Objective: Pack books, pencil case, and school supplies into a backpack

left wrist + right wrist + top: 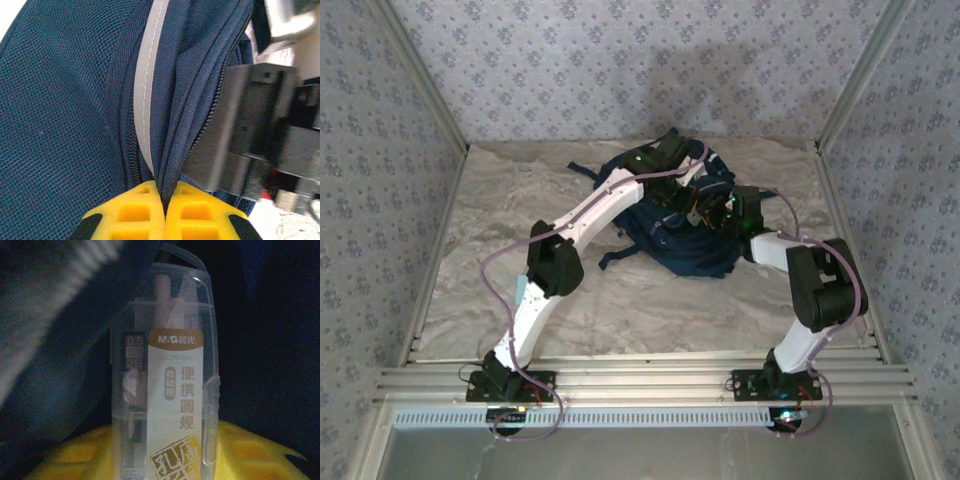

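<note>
- Your left pincer (164, 194) is pressed together on a fold of the large navy-blue fabric backpack (60, 100), right beside its zipper (132, 150). You are likely lifting that edge so the mouth gapes for the other arm.
- Your right pincer (167, 456) is pinching a clear plastic stationery case (170, 365) with a white-and-gold label, held upright. Dark blue fabric surrounds it, so it looks to be inside the opening.
- The backpack lies far-centre on the marbled tabletop (520, 200). Anything else inside it is hidden.
</note>
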Available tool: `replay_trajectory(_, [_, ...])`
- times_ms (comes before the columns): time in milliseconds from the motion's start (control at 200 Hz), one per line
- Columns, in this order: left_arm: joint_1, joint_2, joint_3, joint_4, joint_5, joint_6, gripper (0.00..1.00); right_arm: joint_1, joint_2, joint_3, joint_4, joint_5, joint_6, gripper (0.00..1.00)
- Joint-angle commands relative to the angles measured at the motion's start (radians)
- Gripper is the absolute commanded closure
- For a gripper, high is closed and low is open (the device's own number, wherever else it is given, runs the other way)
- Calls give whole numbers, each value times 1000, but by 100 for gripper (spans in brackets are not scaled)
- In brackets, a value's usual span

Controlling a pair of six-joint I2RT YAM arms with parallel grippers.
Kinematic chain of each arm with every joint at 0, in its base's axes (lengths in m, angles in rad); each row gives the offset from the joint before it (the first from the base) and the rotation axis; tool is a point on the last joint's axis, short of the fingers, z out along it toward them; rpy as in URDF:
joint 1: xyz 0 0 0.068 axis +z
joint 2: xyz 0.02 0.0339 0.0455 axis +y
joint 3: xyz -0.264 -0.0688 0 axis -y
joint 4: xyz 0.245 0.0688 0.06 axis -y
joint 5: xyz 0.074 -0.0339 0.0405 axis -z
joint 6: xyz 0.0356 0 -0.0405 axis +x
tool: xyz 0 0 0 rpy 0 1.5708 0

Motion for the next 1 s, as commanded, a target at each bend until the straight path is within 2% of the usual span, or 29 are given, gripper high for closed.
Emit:
replay_trajectory(0, [-19,-93,0,60,125,-15,100,48,117,79,226,-46,152,62])
replay_trajectory(105, [-19,-104,-2,70,128,-10,100,64,210,107,320,-37,219,63])
replay_trajectory(230, [-16,-113,-12,75,128,-7,100,68,232,127,313,-18,206,62])
replay_trajectory(290, [-13,-115,-22,80,126,-5,100,68,231,137,295,-34,193,59])
replay_trajectory(310, [-11,-116,-26,82,124,-5,100,69,229,141,282,-39,185,56])
replay_trajectory(445, [10,-132,-77,118,118,-16,100,70,188,161,118,-61,102,24])
replay_trajectory(540, [27,-143,-107,138,116,-26,100,65,151,151,44,-61,65,15])
replay_trajectory(790, [60,-169,-169,176,76,-41,100,42,2,95,-168,-51,-71,11])
replay_trajectory(994, [62,-160,-244,228,60,-53,100,36,-178,92,-547,38,-318,0])
